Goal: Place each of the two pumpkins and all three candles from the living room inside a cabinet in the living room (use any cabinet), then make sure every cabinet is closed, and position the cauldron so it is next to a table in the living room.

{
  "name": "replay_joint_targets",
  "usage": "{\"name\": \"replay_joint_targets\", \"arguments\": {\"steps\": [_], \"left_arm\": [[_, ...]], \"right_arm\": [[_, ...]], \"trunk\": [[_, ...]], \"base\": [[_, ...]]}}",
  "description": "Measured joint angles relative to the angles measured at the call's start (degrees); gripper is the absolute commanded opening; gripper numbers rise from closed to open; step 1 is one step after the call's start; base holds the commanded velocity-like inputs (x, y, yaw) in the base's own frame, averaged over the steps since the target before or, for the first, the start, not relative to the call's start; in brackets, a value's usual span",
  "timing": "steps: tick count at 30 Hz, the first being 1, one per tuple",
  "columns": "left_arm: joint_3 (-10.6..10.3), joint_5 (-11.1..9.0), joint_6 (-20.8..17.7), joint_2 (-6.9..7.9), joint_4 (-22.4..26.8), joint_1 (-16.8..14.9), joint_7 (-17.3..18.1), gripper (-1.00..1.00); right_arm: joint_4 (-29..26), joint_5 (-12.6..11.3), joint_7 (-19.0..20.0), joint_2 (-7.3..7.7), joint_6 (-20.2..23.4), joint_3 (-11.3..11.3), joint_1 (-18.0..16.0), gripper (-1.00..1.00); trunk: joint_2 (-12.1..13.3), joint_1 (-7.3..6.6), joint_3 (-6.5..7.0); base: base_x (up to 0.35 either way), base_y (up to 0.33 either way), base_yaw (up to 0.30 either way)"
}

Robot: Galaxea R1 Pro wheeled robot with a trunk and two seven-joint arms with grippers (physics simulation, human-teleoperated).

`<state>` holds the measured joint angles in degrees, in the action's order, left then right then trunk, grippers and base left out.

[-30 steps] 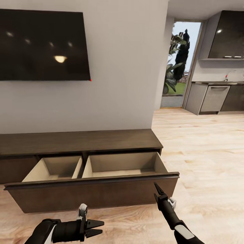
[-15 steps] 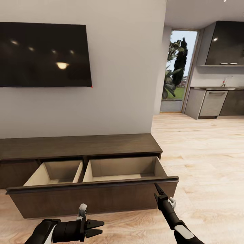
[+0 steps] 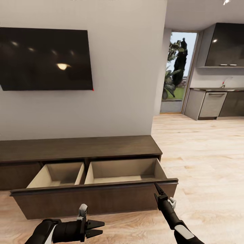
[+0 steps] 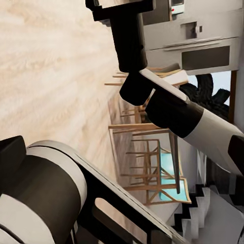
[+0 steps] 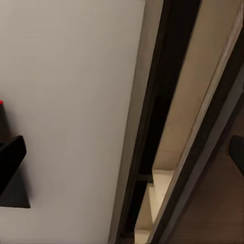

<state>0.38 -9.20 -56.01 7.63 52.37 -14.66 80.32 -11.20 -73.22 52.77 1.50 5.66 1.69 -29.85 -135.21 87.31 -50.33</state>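
- We see the left gripper [image 3: 98, 228] low at the head view's bottom edge, its two dark fingers spread apart with nothing between them, pointing toward the right arm.
- The right gripper [image 3: 157, 188] reaches up to the front panel of the open drawer [image 3: 98, 198], near the panel's right end. From this angle its fingers show as two separate, spread tips, but we cannot tell whether a tip touches the panel.
- Both arms are cut off by the bottom edge of the head view.
- The cabinet [image 3: 78, 147] stands against the wall under the television [image 3: 45, 59]. Its wide drawer is pulled out, and a divider splits the pale interior into two compartments.
- The front panel hides the near part of each compartment floor; the parts we can see hold nothing.
- In the right wrist view the drawer's pale inside [image 5: 190, 127] runs beside the white wall [image 5: 66, 101].
- In the left wrist view the right arm [image 4: 168, 107] crosses in front of blurred wooden chairs [image 4: 147, 168].
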Motion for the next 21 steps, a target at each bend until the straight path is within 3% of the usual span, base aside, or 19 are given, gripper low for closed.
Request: {"name": "replay_joint_targets", "arguments": {"steps": [21], "left_arm": [[0.0, 0.0, 0.0, 0.0, 0.0, 0.0, 0.0, 1.0]], "right_arm": [[0.0, 0.0, -0.6, 0.17, 0.1, 0.0, 0.0, 1.0]], "trunk": [[8.4, -4.62, 3.77]], "base": [[-0.039, 0.008, 0.0]]}}
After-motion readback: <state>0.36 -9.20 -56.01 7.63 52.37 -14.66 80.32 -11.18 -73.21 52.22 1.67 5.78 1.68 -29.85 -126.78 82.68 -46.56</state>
